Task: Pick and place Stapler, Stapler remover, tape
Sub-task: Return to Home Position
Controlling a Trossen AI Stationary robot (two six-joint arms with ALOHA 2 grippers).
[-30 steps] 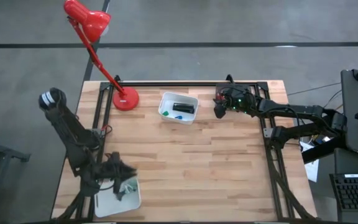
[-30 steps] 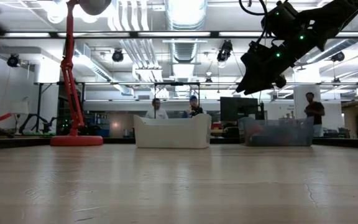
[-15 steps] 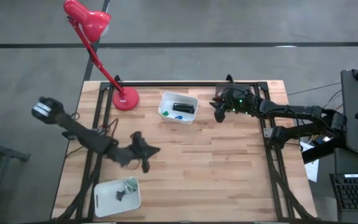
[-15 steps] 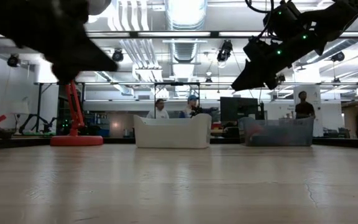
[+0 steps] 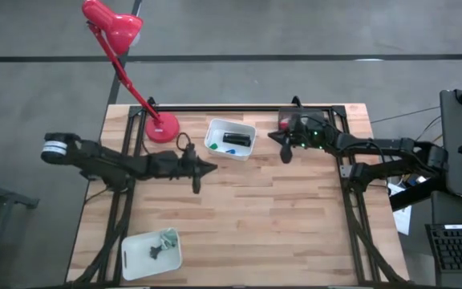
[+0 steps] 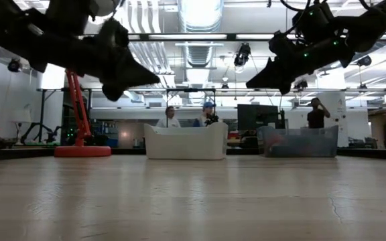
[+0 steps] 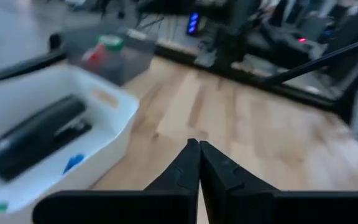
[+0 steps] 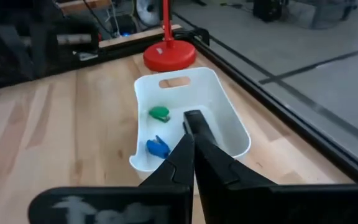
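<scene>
From above, we see the pale plank counter [image 5: 255, 209] with a red desk lamp [image 5: 164, 127] near its far left corner and a white bin [image 5: 218, 131] beside it. The stapler [image 5: 236, 139] lies in that bin with a green piece [image 5: 212, 147] and a blue piece [image 5: 231, 150]. The left pincer [image 5: 203, 168] hangs just off the bin's near left corner, and the right pincer [image 5: 284, 148] hovers just to the bin's right. A second white bin [image 5: 139, 263] sits at the counter's near left corner, holding a dark piece and something pale green. Grey floor surrounds the counter. From counter height, both pincers float well above the wood, with the bin between them at the far edge and a clear tub [image 6: 297, 142] to its right. Beyond is a hall with ceiling ducts, strip lights and several people [image 6: 315, 114]. Through the left wrist camera, we see the left pincer clenched tip to tip, grasping nothing. Ahead are the stapler in its bin and, blurred, the tape [image 7: 95, 55] in the clear tub, a red ring and a green one. Through the right wrist camera, the right pincer is likewise clenched and empty, pointing at the bin.
</scene>
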